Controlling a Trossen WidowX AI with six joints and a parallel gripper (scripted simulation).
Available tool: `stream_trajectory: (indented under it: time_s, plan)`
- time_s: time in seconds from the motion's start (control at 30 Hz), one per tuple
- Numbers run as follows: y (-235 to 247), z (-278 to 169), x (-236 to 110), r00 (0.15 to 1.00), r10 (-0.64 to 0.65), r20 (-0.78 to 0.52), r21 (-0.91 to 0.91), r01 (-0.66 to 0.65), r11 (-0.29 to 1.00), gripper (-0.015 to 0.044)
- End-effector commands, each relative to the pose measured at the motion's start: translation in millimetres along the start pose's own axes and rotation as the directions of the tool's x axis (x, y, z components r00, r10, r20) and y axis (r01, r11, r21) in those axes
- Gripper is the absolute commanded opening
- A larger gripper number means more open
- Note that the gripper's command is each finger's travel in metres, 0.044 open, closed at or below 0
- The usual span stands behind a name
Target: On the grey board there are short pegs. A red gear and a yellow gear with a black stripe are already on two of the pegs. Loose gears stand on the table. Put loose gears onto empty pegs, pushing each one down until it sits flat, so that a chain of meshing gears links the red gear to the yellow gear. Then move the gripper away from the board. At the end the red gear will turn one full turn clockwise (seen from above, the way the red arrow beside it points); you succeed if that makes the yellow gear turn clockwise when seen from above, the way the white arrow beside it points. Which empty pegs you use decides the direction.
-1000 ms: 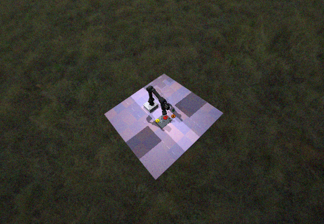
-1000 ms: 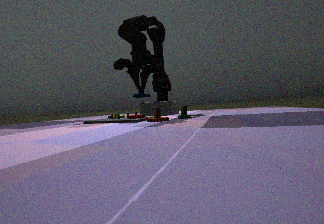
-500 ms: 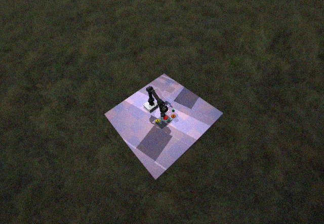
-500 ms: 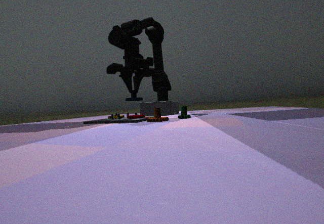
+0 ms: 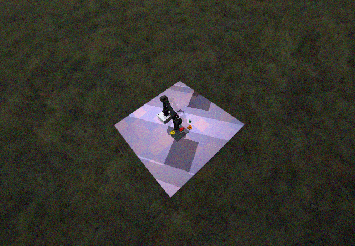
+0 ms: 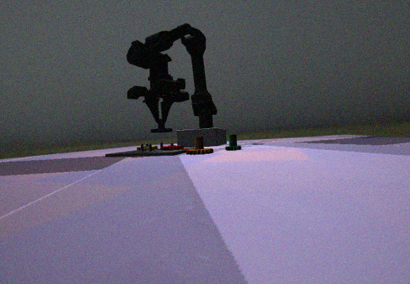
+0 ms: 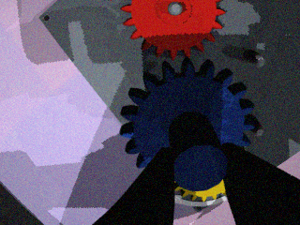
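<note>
My gripper (image 6: 161, 122) (image 7: 197, 156) is shut on the blue gear's knob. The blue gear (image 6: 161, 131) (image 7: 155, 105) hangs level above the grey board (image 5: 178, 139) (image 6: 122, 154) (image 7: 61, 29), clear of the pegs. The red gear (image 5: 181, 129) (image 6: 173, 147) (image 7: 152, 19) sits on its peg; the yellow gear (image 5: 172, 132) (image 7: 202, 192) is partly hidden in the wrist view by the blue gear's knob. Two bare pegs show right of the blue gear in the wrist view, one peg (image 7: 259, 59) higher up. A loose orange gear (image 5: 189, 127) (image 6: 199, 150) and a smaller green gear (image 5: 189, 121) (image 6: 232, 147) stand upright-knobbed on the table.
The white robot base (image 5: 163, 118) (image 6: 202, 137) stands behind the board. The orange gear is close beside the board's edge, and the green gear is farther away. Dark shadow patches lie on the table (image 5: 155, 148) (image 6: 281, 208).
</note>
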State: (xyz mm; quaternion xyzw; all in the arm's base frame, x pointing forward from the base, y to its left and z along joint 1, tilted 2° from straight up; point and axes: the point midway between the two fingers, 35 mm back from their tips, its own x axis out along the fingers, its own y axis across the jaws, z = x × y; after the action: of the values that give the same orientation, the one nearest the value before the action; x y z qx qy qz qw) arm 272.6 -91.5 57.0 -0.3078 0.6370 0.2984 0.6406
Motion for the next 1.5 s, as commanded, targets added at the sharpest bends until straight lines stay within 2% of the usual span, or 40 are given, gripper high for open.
stream_trajectory:
  time_s: [0.0,0.77,1.17,1.47]
  plan:
    - [-0.1,-4.8,4.3,1.0,0.008,-0.002,-0.004,-0.008,1.0,0.0]
    - [-0.3,-5.1,1.4,1.0,0.008,-0.002,-0.015,-0.008,1.0,0.0]
    - [0.2,-5.6,17.5,1.0,0.008,-0.002,-0.135,-0.009,0.991,0.0]
    - [-0.3,-5.4,30.6,1.0,0.008,-0.002,-0.084,-0.008,0.996,0.0]
